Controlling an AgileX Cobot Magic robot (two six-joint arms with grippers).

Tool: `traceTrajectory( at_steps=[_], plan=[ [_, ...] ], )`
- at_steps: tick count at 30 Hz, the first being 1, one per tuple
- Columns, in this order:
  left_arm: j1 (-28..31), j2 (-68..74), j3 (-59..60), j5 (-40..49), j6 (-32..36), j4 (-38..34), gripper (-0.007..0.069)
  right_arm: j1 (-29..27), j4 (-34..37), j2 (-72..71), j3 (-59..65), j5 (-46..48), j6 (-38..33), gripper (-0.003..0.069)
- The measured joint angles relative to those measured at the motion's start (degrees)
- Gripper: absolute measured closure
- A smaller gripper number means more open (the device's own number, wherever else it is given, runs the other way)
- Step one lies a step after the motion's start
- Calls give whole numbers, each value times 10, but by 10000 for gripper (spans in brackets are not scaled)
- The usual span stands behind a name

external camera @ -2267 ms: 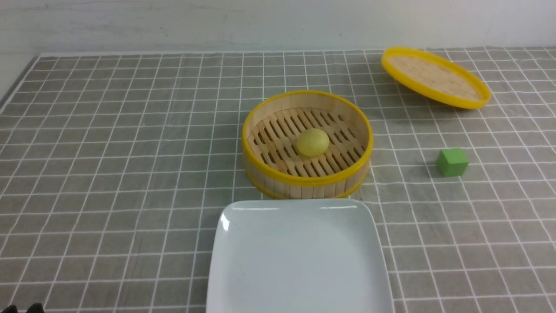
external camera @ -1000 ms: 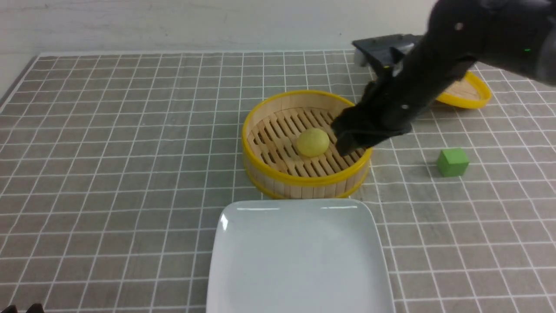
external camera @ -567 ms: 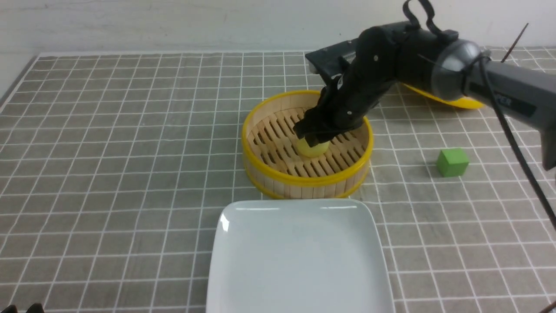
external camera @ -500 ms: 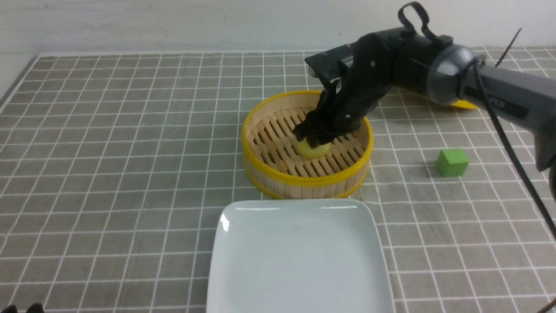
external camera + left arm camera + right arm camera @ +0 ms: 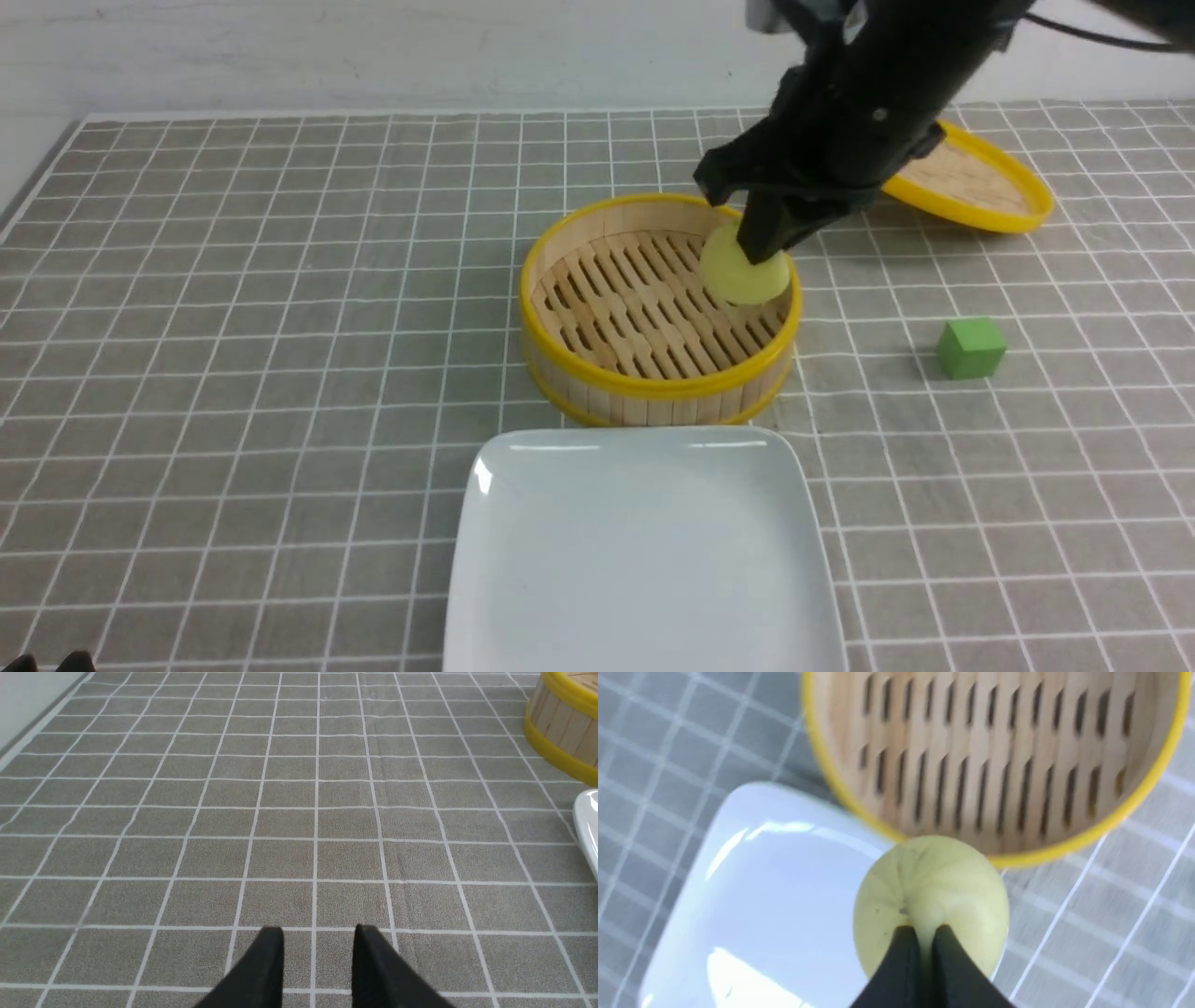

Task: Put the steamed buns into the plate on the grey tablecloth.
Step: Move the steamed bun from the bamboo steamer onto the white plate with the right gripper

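Below me a grey tablecloth [image 5: 233, 373] spreads over the desk, ruled by thin white lines into small squares; in places those lines run slightly wavy. It reaches back to a pale, whitish wall [image 5: 420, 56] with faint streaks and small dark specks, and on the far left a dark strip follows the cloth's edge.

My right end effector [image 5: 747, 229] has the pale-yellow steamed bun [image 5: 878, 914] pinched between its fingertips, held up over the right part of the round bamboo steamer [image 5: 653, 403], whose slatted floor shows inside a yellow rim. Nearer to me than the steamer, the white square plate [image 5: 644, 551] lies on the cloth, light glinting along its far rim; its near edge runs out of the front view. To the right of the steamer a green cube [image 5: 971, 349] sits on the squares, and beyond it is the yellow-rimmed lid [image 5: 980, 182], partly hidden by my right arm.

My left end effector [image 5: 317, 933] stands with its two dark fingertips apart, a gap between them, over bare cloth.
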Motion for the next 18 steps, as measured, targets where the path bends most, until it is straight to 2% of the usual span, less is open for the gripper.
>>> traceTrajectory(
  at_steps=[5,8,11,12,14,15,17,18],
  plan=[
    [0,0,0,0,0,1,384,49,8,-54,171,-29,28,631],
    [0,0,0,0,0,1,384,96,10,-52,287,-161,44,603],
    [0,0,0,0,0,1,384,112,10,-40,332,-234,49,564],
    [0,0,0,0,0,1,384,117,10,-32,346,-264,49,534],
    [0,0,0,0,0,1,384,121,8,-7,360,-311,51,424],
    [0,0,0,0,0,1,384,122,8,-4,360,-313,51,404],
    [0,0,0,0,0,1,384,122,7,7,358,-318,53,277],
    [0,0,0,0,0,1,384,122,6,7,354,-309,53,253]
  ],
)
